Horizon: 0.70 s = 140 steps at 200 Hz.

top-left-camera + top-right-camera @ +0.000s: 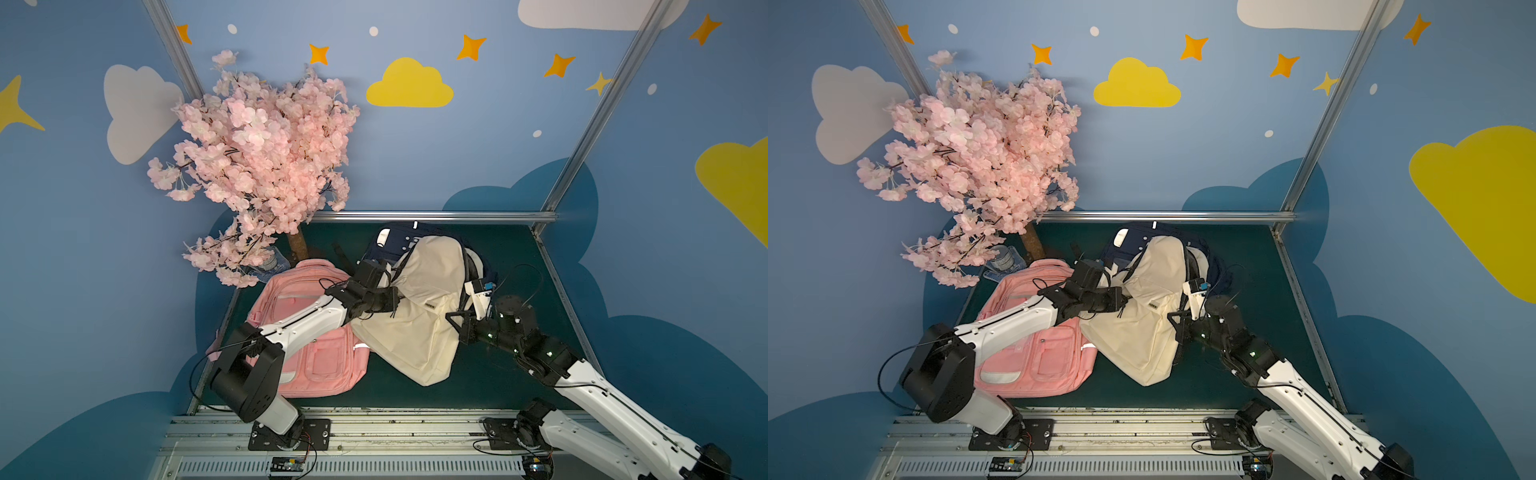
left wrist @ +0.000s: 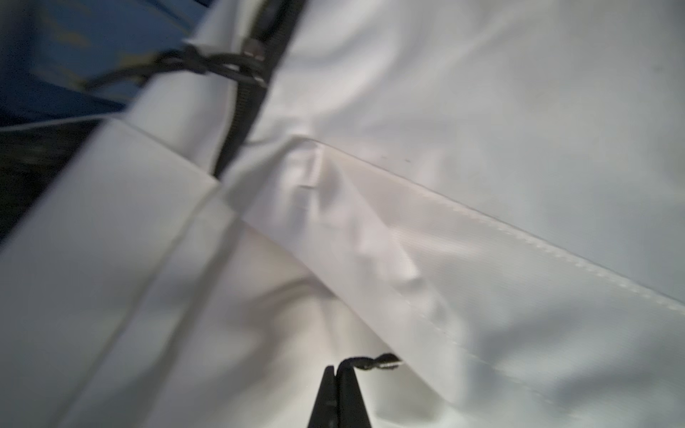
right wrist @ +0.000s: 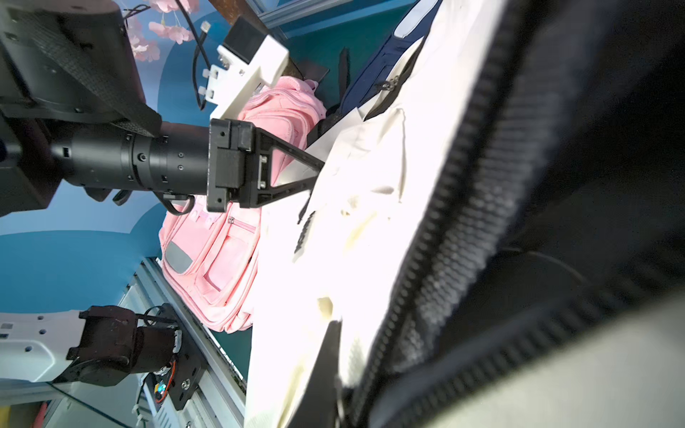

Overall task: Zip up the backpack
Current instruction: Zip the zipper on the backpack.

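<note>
1. Closest to my left wrist lens are the tips of my left gripper (image 2: 338, 370). They are pressed together on a thin black pull cord (image 2: 374, 361), whose knotted end pokes out beside them. I cannot tell from here which zipper it runs to.
2. Everything around it is the pale cloth of the cream backpack (image 1: 419, 307). In both top views it lies mid-bench, with one edge overlapping the pink backpack (image 1: 307, 332). Its far end rests on the navy backpack (image 1: 399, 241) at the back of the green bench (image 1: 519, 257).
3. Farther off in the same wrist view, a blurred slider (image 2: 252, 52) with its own black cords sits on a dark zipper track (image 2: 237, 118).
4. My right gripper (image 1: 449, 318) is at the bag's opposite side, all but closed. In the right wrist view one dark finger lies against the cream edge, just beside the coarse zipper teeth (image 3: 444, 229). I judge it is pinching the fabric there, though the other finger is hidden.
5. Those teeth part into two rows around a dark gap, so I take that compartment to be open.
6. As I read the step in hand, the pull is held and the bag is anchored, but the closing stroke is not yet made.
7. The next move calls for drawing the cord along the line of the track rather than upward, while my right side keeps the cloth taut. The cord is thin and could slip from my tips, and slack fabric could bunch ahead of the slider.
</note>
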Available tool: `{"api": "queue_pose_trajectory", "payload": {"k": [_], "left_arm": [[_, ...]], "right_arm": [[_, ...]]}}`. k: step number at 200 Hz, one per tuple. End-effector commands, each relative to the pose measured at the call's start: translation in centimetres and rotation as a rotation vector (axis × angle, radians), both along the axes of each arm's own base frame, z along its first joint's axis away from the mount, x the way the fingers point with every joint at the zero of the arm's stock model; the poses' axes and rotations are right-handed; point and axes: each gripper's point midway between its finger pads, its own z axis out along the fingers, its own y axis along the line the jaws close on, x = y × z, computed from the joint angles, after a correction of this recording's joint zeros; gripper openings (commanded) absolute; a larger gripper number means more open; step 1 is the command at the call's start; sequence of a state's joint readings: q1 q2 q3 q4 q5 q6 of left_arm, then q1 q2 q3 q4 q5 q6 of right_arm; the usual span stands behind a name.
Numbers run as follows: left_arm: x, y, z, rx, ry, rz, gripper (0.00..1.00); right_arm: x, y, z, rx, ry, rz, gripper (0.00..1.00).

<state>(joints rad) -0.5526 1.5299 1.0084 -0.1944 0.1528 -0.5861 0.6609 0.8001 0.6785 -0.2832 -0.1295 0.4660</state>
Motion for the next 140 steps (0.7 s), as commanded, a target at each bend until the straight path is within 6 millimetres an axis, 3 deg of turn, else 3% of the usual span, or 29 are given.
{"api": "queue_pose_trajectory", "payload": {"k": [1,27,91,121,140], "left_arm": [[0.1,5.0,-1.4,0.125,0.018,0.114,0.03],[0.0,6.8,-0.8,0.142,-0.003,0.147,0.03],[-1.2,8.2,2.7,0.133,-0.086,0.168,0.02],[-2.1,9.6,4.4,0.119,-0.132,0.210,0.02],[-2.7,10.4,4.7,0.105,-0.141,0.233,0.02]], "right_arm": [[1.4,-2.5,2.8,-0.015,-0.109,-0.106,0.00],[1.8,-3.8,2.9,-0.007,-0.095,-0.146,0.00],[3.1,-5.1,3.1,-0.028,-0.082,-0.204,0.00],[4.3,-7.8,3.2,-0.063,-0.078,-0.337,0.00],[4.6,-8.1,3.8,-0.032,-0.082,-0.330,0.00]]}}
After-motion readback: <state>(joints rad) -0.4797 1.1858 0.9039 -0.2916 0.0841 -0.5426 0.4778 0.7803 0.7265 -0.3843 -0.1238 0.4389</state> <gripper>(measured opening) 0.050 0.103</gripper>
